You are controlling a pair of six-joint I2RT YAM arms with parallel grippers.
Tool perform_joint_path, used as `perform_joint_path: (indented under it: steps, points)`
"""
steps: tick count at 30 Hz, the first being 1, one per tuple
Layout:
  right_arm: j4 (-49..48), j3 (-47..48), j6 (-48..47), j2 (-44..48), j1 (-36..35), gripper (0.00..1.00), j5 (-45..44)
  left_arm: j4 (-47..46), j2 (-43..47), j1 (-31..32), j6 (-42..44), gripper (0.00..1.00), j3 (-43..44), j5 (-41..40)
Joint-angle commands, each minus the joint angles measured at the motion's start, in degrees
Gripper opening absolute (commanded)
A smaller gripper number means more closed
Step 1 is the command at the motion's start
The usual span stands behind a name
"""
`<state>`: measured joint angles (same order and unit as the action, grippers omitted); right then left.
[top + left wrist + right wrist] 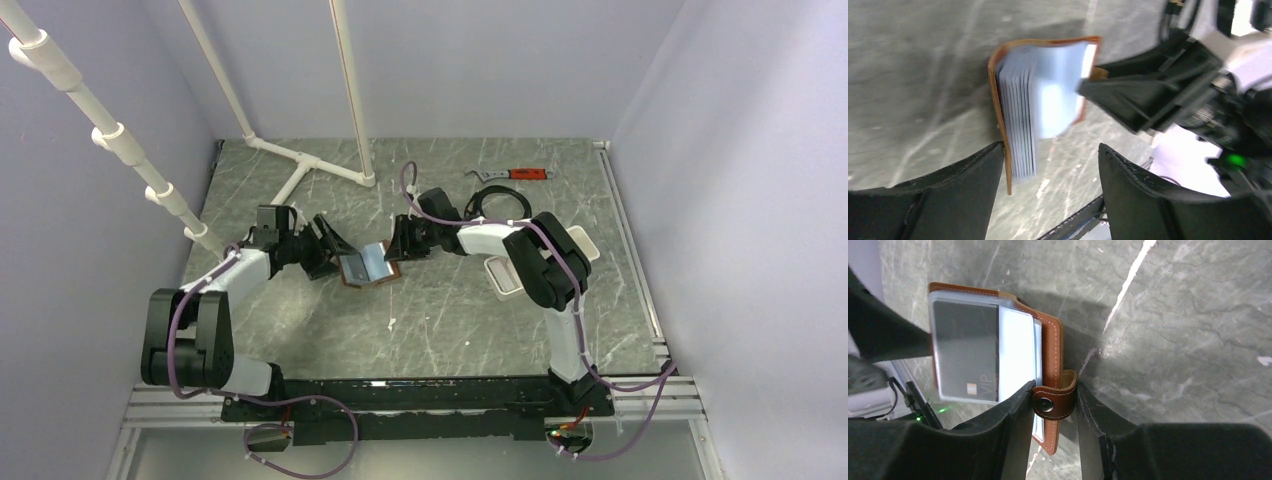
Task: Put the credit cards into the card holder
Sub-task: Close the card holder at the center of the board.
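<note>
At the near edge of the surface [450, 330] your two arms are bolted side by side, and both reach inward to the wallet [365, 267], which lies open about mid-surface between them. Your right end effector [1054, 390] is closed down narrow on the wallet's snap tab, with one finger pressed against each side of it. A dark card [965, 355] marked VIP shows behind the front clear sleeve. Your left end effector [1050, 146] is spread wide and holds nothing. The fanned sleeves sit just ahead of its gap, and the wallet's brown spine is right beside one finger. You cannot tell whether they touch. Off to the right, a white tray [590, 248] lies partly under your right arm. A red-handled wrench [510, 174] rests near the far edge.
</note>
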<state>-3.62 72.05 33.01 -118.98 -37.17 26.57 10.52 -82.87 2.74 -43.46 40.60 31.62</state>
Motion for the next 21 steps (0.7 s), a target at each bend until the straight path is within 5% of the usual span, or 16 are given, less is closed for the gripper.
perform_joint_path:
  steps: [1,14,21]
  points:
    - [-2.66,-0.76,2.20,-2.88,-0.90,0.36,2.57,-6.03,3.65,3.06,-4.12,0.73,3.59,5.55]
    - [3.25,-1.25,1.62,1.41,-0.36,0.48,-1.78,-19.26,-12.30,6.28,-10.76,0.72,5.58,13.32]
    - [6.31,-0.90,-1.98,4.09,-0.36,0.42,-5.91,-13.65,-12.57,6.57,-7.00,0.65,6.80,11.13]
